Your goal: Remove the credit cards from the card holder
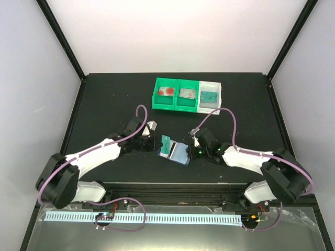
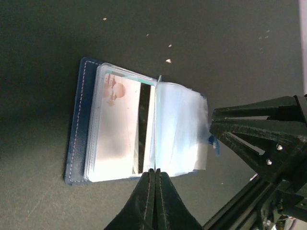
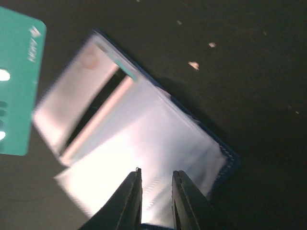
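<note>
Left gripper (image 2: 154,173) seemingly pinches teal card (image 3: 17,86) beside open card holder (image 2: 76,120)

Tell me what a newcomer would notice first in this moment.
The open navy card holder at the centre of the table, a gripper on each side: the right gripper sits slightly open by its clear pockets, the left gripper sits shut at its edge. A teal card stands beside it, and green and white trays line the far side.
</note>
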`<state>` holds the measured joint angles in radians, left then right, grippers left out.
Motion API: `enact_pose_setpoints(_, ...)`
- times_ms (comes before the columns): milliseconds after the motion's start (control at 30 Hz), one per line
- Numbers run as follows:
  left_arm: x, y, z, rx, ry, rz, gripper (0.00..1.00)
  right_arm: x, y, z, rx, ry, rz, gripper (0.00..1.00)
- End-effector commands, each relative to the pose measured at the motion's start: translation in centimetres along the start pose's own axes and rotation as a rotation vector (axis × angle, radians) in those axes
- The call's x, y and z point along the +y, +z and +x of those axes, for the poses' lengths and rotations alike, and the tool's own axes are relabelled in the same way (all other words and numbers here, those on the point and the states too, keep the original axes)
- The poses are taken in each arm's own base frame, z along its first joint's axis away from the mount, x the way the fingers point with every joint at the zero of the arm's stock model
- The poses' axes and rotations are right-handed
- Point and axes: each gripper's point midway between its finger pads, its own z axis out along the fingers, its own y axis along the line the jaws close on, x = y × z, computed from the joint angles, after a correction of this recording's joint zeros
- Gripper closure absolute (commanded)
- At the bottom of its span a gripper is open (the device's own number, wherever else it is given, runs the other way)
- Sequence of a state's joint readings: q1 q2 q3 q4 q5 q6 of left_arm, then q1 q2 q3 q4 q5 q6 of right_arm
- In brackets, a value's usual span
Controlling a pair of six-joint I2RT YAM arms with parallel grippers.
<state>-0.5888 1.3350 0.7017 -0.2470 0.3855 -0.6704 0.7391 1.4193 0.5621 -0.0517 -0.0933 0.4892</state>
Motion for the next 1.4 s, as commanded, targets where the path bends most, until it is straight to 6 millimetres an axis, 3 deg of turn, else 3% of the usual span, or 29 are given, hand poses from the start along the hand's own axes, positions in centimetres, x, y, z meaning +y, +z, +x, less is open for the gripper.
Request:
enact_pose_setpoints(0, -2.1, -2.6, -1.6, -0.138, 0.004, 0.094, 0.99, 3.1, -2.4, -2.2, -0.078, 0.024, -0.15, 0.79)
enact_pose_setpoints(200, -5.0, -5.4, -1.9, -0.219, 0.008, 0.251, 0.98, 7.3, -6.3, -3.6, -0.16, 0.104, -0.404, 0.64)
enact_pose_setpoints(333, -7.6, -7.3, -1.8, -0.252, 0.013, 0.4, 0.98, 10.1, -9.8, -4.8, -0.246, 0.172, -0.617, 0.48)
enact_pose_setpoints(433, -8.5, -8.3, -1.5, -0.265, -0.002, 0.472, 0.98, 10.9, -11.9, -5.7, -0.296, 0.192, -0.682, 0.29)
enact_pose_setpoints(667, -9.6, -10.0, -0.5, -0.298, -0.033, 0.602, 0.98, 12.1, -13.5, -6.6, -0.322, 0.22, -0.744, 0.25)
enact_pose_setpoints(1000, -10.2, -11.0, 0.2, -0.31, -0.043, 0.683, 0.98, 14.8, -13.9, -7.1, -0.269, 0.202, -0.812, 0.37)
enact_pose_setpoints(1300, -11.1, -11.4, 0.9, -0.293, -0.046, 0.736, 0.99, 14.8, -14.7, -6.9, -0.308, 0.2, -0.833, 0.72)
enact_pose_setpoints(1367, -11.1, -11.1, 1.0, -0.28, -0.038, 0.721, 0.98, 15.0, -15.0, -6.8, -0.311, 0.171, -0.834, 0.84)
